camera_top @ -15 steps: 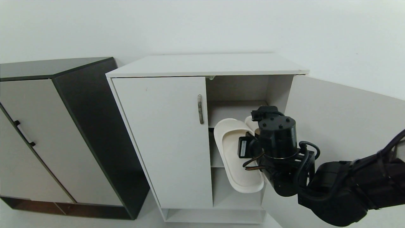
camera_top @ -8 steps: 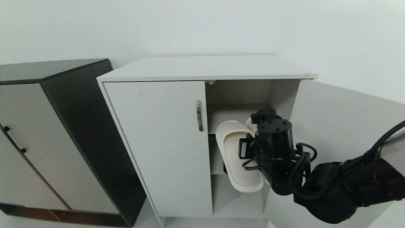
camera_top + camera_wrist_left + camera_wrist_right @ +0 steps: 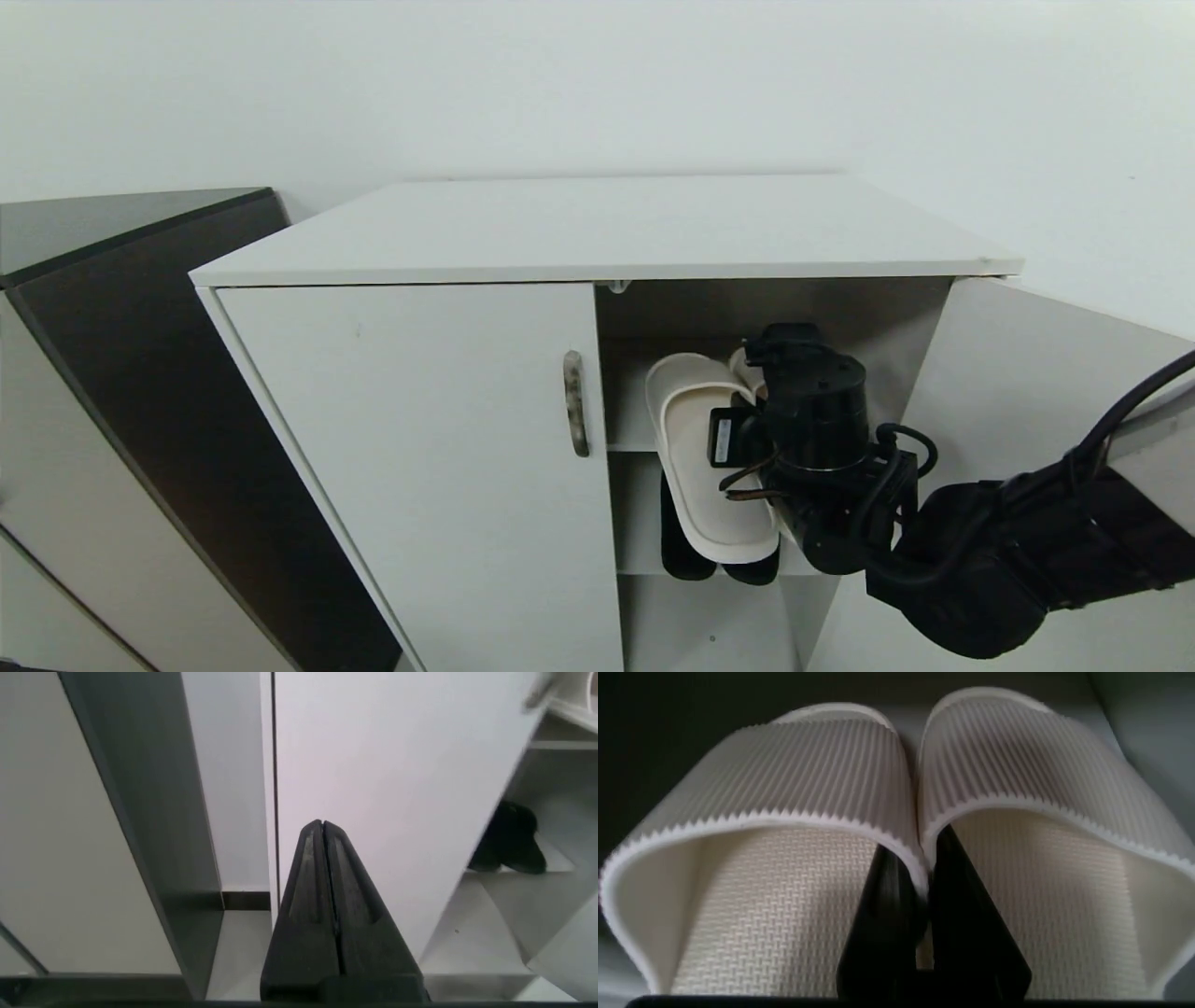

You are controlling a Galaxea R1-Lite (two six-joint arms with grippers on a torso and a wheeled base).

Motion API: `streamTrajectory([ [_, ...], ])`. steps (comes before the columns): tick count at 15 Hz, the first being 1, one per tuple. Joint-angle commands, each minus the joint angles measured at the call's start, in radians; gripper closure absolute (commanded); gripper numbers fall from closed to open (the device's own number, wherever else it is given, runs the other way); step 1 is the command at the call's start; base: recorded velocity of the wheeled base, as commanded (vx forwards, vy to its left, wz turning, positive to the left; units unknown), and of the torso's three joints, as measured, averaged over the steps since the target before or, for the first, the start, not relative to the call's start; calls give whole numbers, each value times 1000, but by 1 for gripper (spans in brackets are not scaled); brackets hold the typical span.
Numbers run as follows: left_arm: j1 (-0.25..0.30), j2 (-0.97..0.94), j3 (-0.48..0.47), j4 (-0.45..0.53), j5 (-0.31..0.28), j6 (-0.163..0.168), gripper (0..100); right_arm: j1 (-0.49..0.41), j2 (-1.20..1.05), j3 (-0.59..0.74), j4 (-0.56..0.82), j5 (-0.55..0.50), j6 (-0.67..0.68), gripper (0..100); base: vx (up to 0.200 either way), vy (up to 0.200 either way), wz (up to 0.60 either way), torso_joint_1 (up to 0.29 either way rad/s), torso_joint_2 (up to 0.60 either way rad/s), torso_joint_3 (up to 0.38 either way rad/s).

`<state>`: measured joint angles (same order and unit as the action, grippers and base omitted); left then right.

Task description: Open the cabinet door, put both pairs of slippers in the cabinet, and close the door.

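A pair of white ribbed slippers (image 3: 695, 439) hangs toes-up in the open right half of the white cabinet (image 3: 597, 229), level with its upper shelf. My right gripper (image 3: 758, 427) is shut on the inner edges of both slippers (image 3: 785, 859), pinching them together between its fingers (image 3: 887, 905). A pair of black slippers (image 3: 695, 551) lies on the shelf below, also seen from the left wrist (image 3: 509, 840). My left gripper (image 3: 322, 826) is shut with nothing in it, low in front of the closed left door (image 3: 392, 775).
The cabinet's right door (image 3: 1027, 373) stands swung open beside my right arm. The left door (image 3: 420, 467) is closed, its metal handle (image 3: 574, 403) near the middle edge. A dark cabinet (image 3: 140, 327) stands close on the left.
The head camera has moved closer to the cabinet. Relative to the shelves, my right gripper has moved the white slippers with little change in height; the black slippers now show below them.
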<state>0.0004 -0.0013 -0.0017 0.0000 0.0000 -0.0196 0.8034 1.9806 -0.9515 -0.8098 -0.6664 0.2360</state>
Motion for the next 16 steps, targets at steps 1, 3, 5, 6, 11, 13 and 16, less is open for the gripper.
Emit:
streamTrajectory([
  [1, 0, 1, 0, 0, 0, 0, 100, -12, 17, 7, -2, 8, -12, 100, 0, 0, 0, 0, 0, 0],
  [3, 0, 1, 0, 0, -2, 1, 100, -64, 55, -26, -14, 36, -66, 100, 0, 0, 0, 0, 0, 0],
  [5, 0, 1, 0, 0, -2, -2, 100, -112, 129, -150, -25, 36, -109, 100, 0, 0, 0, 0, 0, 0],
  [6, 0, 1, 0, 0, -2, -2, 100, -121, 152, -188, -23, 36, -116, 100, 0, 0, 0, 0, 0, 0],
  [11, 0, 1, 0, -2, -2, -2, 100, -176, 300, -432, 57, 37, -119, 100, 0, 0, 0, 0, 0, 0],
  [13, 0, 1, 0, 0, -2, -2, 100, -190, 322, -483, 72, 37, -118, 100, 0, 0, 0, 0, 0, 0],
  [16, 0, 1, 0, 0, -2, -2, 100, -190, 322, -484, 92, 37, -118, 100, 0, 0, 0, 0, 0, 0],
])
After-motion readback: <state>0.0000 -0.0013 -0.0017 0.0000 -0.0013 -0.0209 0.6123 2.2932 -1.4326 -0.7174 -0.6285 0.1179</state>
